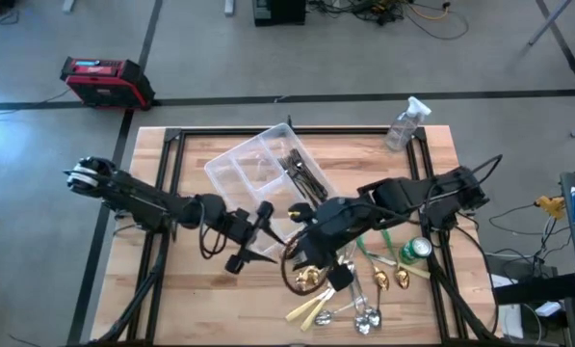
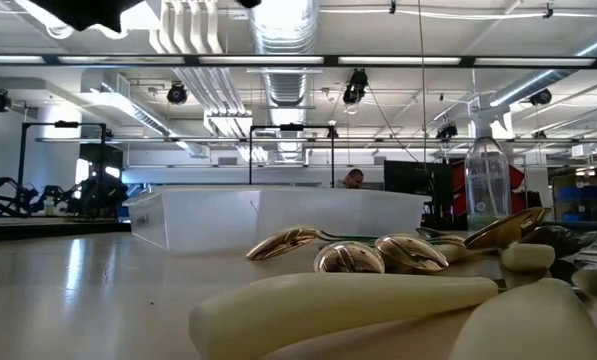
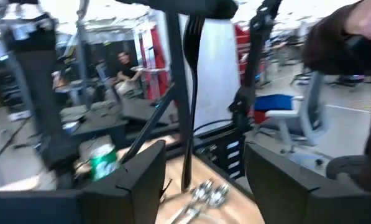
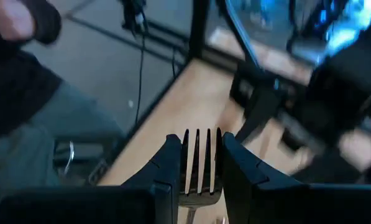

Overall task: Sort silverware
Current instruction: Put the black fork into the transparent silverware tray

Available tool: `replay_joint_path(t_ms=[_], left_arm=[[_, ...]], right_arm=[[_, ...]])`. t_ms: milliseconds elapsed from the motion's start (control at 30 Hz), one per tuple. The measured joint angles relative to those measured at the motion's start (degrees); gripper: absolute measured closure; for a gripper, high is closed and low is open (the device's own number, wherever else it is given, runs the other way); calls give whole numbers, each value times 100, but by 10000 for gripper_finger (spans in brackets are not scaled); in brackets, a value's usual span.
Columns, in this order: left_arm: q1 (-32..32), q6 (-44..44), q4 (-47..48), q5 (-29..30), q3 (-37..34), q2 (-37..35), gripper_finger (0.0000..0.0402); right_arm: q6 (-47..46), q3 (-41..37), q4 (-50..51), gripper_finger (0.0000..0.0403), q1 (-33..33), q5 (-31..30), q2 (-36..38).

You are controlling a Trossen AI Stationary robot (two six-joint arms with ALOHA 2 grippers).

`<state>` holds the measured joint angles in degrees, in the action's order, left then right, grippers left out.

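My right gripper hangs over the table's middle, shut on a dark fork. My left gripper is open just to its left. In the left wrist view the fork stands upright, farther off, in the gap between my open left fingers. More dark forks lie in the clear divided tray. Gold spoons, silver spoons, green-handled pieces and cream-handled knives lie in a heap on the near right of the table. The low view shows cream handles and gold spoons close up. My right gripper pinches the fork by its tined head, one finger on each side edge. The tines stick out forward between the fingertips. The handle runs back out of the picture. The fork is lifted clear of the table.
A green can stands right of the heap, a clear spray bottle at the far right corner. The tray sits slanted at the far middle. Bare wood lies at the near left. People show beyond the table.
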<state>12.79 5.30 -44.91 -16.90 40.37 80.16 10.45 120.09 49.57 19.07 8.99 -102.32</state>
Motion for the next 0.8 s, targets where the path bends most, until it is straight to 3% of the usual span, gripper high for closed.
replay_joint_path(t_ms=[200,400,633,800], left_arm=[[-30,-80,-3,-661,1011,750,172],[-80,-341,-7,-1153,1666,1003,177],[-80,-605,-67,-1404,1737,997,206],[-83,-634,-78,-1379,1736,992,264]], right_arm=[[220,5,-146,344,-37,40,-9],[222,-11,-150,344,-33,44,-90],[220,-11,-165,342,-30,47,-90],[222,-11,-218,341,-24,46,-90]])
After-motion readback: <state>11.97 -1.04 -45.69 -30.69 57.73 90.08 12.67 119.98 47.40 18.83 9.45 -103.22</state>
